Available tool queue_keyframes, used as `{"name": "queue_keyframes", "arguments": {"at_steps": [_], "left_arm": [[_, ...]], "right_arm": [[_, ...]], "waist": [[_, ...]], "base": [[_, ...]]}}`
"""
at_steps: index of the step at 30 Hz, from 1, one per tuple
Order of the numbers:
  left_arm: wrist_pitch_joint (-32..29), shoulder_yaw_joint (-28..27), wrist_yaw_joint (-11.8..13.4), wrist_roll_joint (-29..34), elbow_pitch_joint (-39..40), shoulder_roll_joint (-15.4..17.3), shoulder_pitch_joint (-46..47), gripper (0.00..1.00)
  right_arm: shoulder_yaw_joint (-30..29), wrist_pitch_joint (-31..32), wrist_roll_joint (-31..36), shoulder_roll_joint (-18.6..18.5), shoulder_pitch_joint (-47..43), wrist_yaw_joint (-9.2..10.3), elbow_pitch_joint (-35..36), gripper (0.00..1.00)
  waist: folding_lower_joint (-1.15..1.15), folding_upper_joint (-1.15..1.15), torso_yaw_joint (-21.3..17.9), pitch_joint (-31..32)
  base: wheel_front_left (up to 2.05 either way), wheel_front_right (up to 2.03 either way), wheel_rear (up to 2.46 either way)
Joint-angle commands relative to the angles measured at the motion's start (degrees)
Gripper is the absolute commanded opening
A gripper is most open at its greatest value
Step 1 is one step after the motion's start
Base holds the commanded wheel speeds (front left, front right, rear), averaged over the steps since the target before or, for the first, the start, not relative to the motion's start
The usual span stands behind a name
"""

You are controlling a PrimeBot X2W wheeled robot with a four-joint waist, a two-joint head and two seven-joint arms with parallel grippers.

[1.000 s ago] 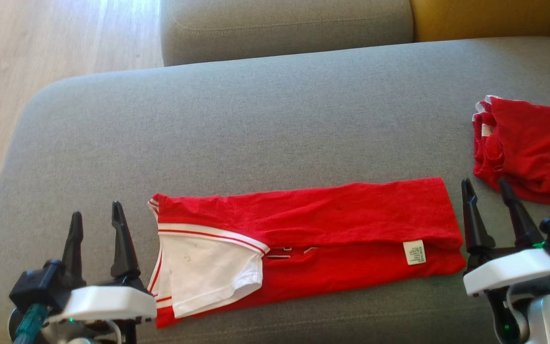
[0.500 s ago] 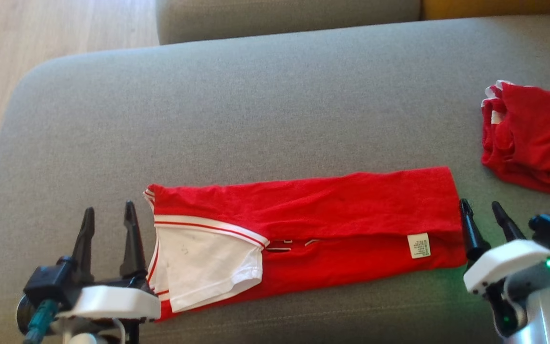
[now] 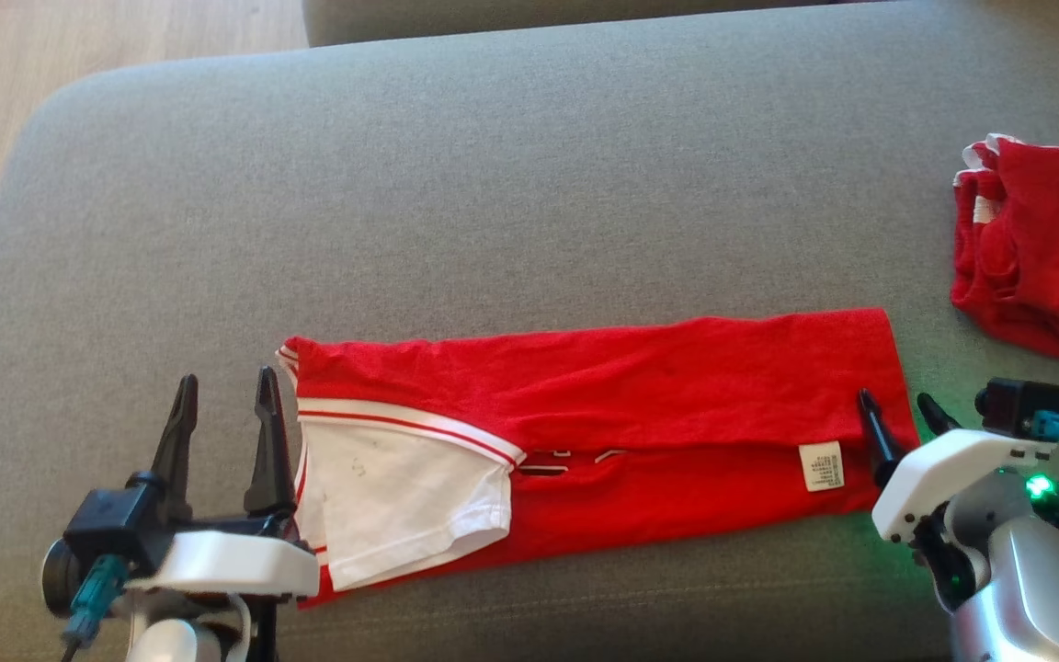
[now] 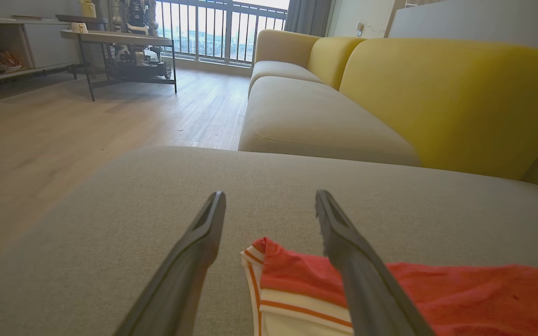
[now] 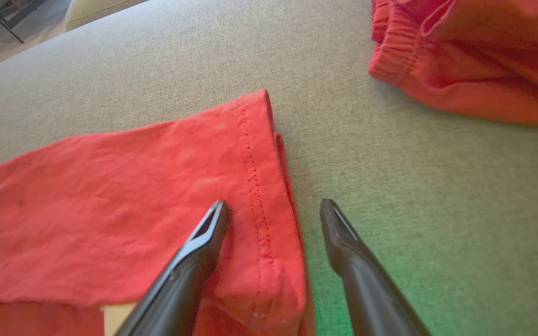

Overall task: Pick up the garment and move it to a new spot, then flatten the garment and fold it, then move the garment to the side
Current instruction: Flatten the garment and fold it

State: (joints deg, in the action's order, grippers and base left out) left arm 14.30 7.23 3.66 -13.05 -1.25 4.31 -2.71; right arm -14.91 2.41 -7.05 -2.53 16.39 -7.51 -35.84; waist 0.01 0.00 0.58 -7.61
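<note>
Both my hands wide, hold nothing. Red garment point(image 3: 640, 405) lies folded long on sofa cushion point(image 3: 493, 184), down at 6 o'clock. Right hand point(image 3: 893, 397) over its 3 o'clock edge, left hand point(image 3: 227, 377) beside 9 o'clock end. If I pinch only top layer, fold may fall open. White sleeve point(image 3: 401, 496) may catch and drag.

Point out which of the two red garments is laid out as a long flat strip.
The red shirt with the white sleeve, stretched from the left gripper to the right gripper. The other red garment lies bunched at the far right.
</note>
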Motion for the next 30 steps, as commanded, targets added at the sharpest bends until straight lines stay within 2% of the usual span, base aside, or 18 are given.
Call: {"name": "queue_keyframes", "arguments": {"at_steps": [1, 5, 13, 14, 15, 18, 24, 30], "left_arm": [[0.7, -2.37, -0.39, 0.64, 1.61, -0.23, 2.57, 1.0], [0.7, -2.69, -0.73, 0.97, 1.59, -0.49, 2.93, 1.0], [0.7, -4.97, -1.29, 1.84, 1.87, -0.87, 3.88, 1.0], [0.7, -5.42, -1.37, 1.91, 1.97, -0.88, 4.05, 1.0], [0.7, -5.81, -1.52, 2.01, 2.05, -0.84, 4.19, 1.0], [0.7, -6.53, -1.89, 2.46, 2.17, -0.84, 4.37, 1.0], [0.7, -6.94, -2.25, 2.83, 2.21, -1.01, 4.07, 1.0], [0.7, -6.68, -2.25, 3.01, 2.29, -1.19, 3.57, 1.0]], "right_arm": [[0.82, 0.17, 0.52, -0.35, 2.98, 0.02, 0.79, 1.0], [0.42, 0.33, 0.95, -0.35, 3.71, 0.02, -0.76, 1.0], [3.55, 1.99, -2.24, -0.35, 4.55, 0.02, -4.7, 1.0], [4.15, 2.18, -2.63, -0.35, 4.58, 0.02, -4.85, 0.48], [4.52, 2.19, -2.87, -0.35, 4.6, 0.02, -4.88, 0.02], [4.36, 1.83, -1.94, -0.35, 4.54, 0.02, -4.47, 0.0], [0.38, 0.76, 1.46, -0.35, 4.94, 0.02, -2.07, 0.0], [-4.93, 1.82, 8.59, -0.35, 4.83, 0.02, 1.99, 0.0]], "waist": [[-0.01, 0.0, 0.16, -0.39], [-0.01, 0.0, 0.47, -0.74], [-0.01, 0.0, 0.69, -1.06], [-0.01, 0.0, 0.62, -1.04], [-0.01, 0.0, 0.54, -1.01], [-0.01, 0.0, 0.34, -0.82], [-0.01, 0.0, 0.24, -0.04], [-0.01, 0.0, 0.47, 0.93]], "base": [[0.0, 0.0, 0.0], [0.0, 0.0, 0.0], [0.0, 0.0, 0.0], [0.0, 0.0, 0.0], [0.0, 0.0, 0.0], [0.0, 0.0, 0.0], [0.0, 0.0, 0.0], [0.0, 0.0, 0.0]]}}
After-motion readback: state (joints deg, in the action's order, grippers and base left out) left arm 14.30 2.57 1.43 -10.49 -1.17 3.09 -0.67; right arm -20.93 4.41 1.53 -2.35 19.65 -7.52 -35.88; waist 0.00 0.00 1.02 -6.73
